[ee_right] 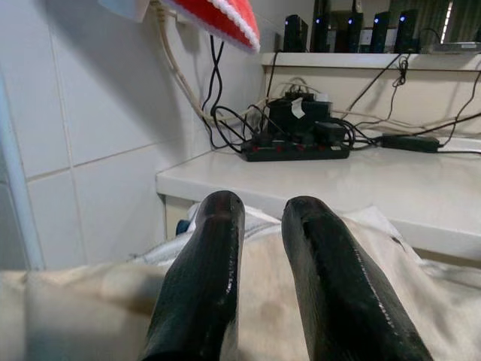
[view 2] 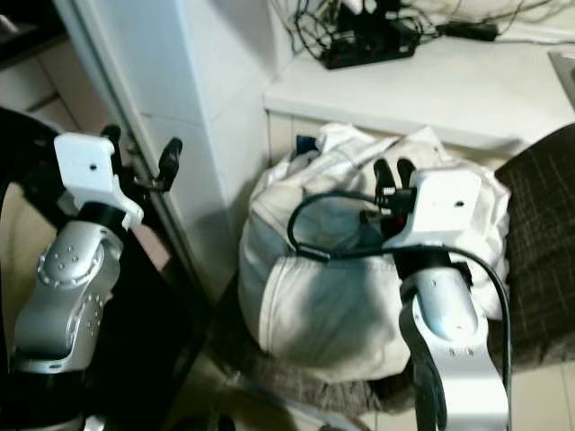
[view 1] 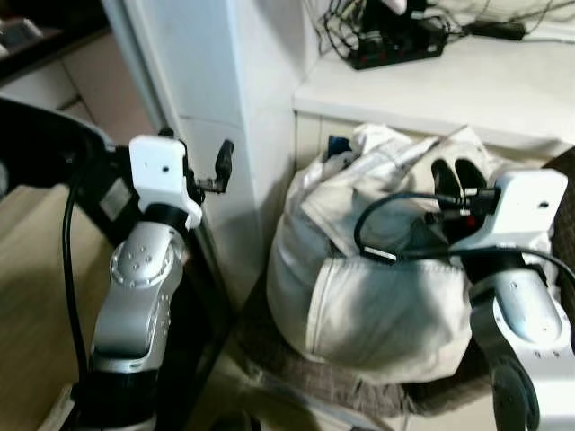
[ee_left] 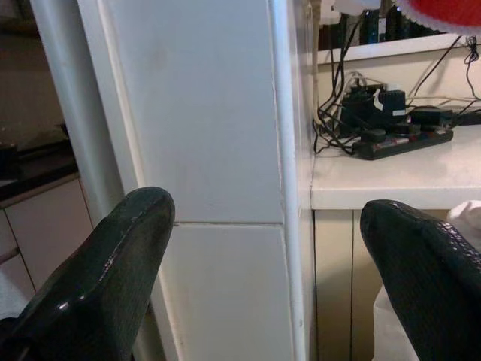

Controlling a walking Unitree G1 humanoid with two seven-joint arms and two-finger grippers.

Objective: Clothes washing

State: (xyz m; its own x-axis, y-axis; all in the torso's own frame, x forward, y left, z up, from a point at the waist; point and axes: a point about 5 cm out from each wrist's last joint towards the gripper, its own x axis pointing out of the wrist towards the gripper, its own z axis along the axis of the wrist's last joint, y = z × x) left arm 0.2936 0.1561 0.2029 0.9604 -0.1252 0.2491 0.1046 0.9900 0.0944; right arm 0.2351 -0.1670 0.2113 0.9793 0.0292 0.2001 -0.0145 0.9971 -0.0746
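We look down on a bulging white laundry bag — stuffed with pale clothes — slumped on a dark woven cushion at the foot of a white tiled pillar, just below the front edge of a white tabletop. At the tabletop's back edge, near the wall, a black power strip lies in a tangle of cables, with several plugs pushed into it. Our right gripper hangs over the top of the bag, its two black fingers drawn narrow, nearly parallel with only a slim gap between them, and nothing held; from the wrist, pale fabric spreads just beneath them. A black cable loops from the right wrist across the bag's upper folds. Our left gripper is raised beside the pillar, well apart from the bag, its fingers spread wide and empty, framing the white tiles and the tabletop's near corner. A red object with a white toothed edge hangs at the top of the right wrist view; we cannot tell what it is. To the robot's left of the pillar, dark-topped pale cabinets and pale floor show behind the silver left arm.
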